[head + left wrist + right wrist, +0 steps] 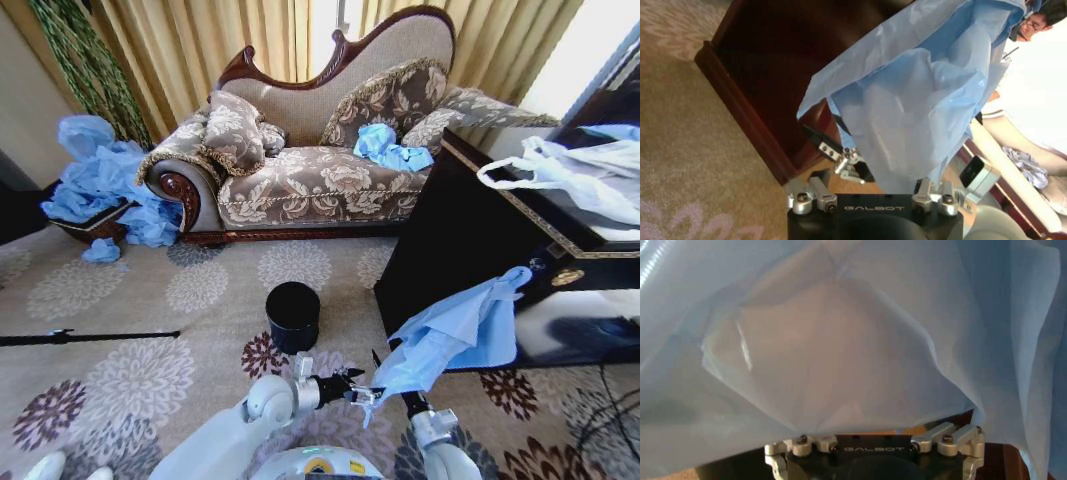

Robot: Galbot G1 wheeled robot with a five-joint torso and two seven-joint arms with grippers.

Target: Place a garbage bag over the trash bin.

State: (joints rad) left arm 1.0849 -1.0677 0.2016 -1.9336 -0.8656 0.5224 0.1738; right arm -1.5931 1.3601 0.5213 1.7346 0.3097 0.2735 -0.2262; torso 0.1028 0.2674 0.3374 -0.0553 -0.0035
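Note:
The trash bin (292,315) is small, black and round, and stands upright on the patterned carpet just ahead of me. The light blue garbage bag (455,335) stretches from my right gripper (395,398) up and to the right, as far as the front of the dark cabinet. My right gripper is open at the bag's lower end. In the right wrist view the blue film (853,340) drapes over that gripper's base. My left gripper (350,388) points right at the bag's lower tip, to the right of and nearer than the bin. The bag (913,110) hangs close in front of it.
A dark wooden cabinet (470,230) stands close on the right, with white plastic bags (590,170) on top. A sofa (300,180) lies behind the bin with a blue bag (390,148) on it. A heap of blue bags (100,180) sits far left. A black rod (90,337) lies on the carpet.

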